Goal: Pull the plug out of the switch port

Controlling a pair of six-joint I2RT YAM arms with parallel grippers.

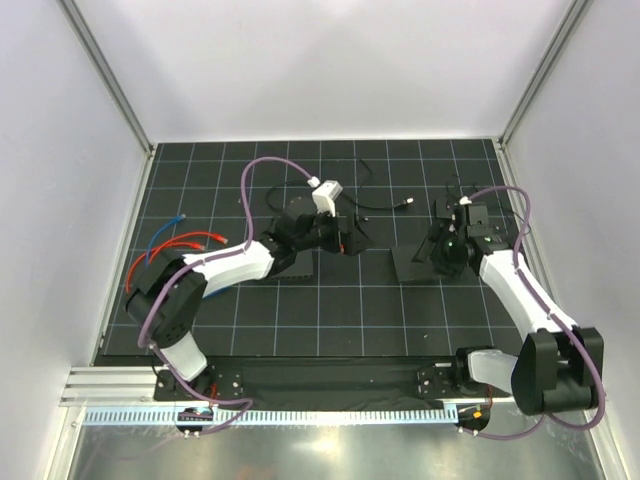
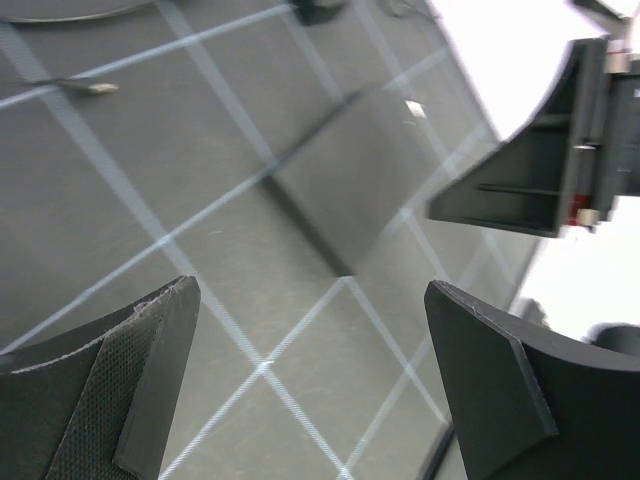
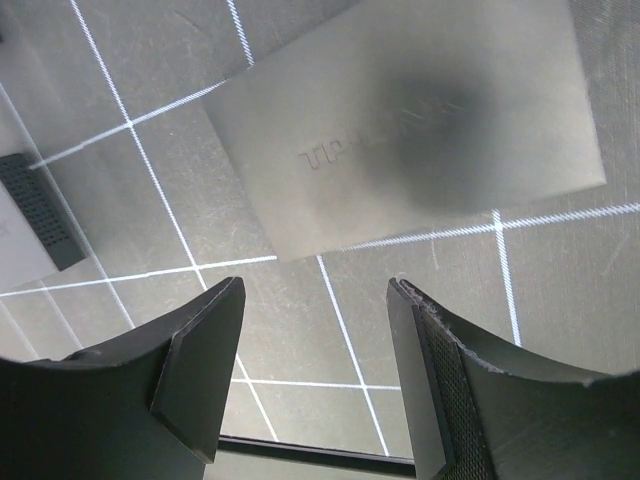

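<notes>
Plainly, the switch lies flat on the table under the right gripper, whose jaws stand apart and empty. The left gripper gapes wide nearby, also empty. The box looks light, rigid and smooth, so it would likely slide; pin its edges. A plug lies behind the switch, but no socket row shows clearly.

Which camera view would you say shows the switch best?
Right wrist: it shows the switch close up, embossed lettering visible. Left wrist shows it slanted and blurred; top external only a small dark slab.
</notes>
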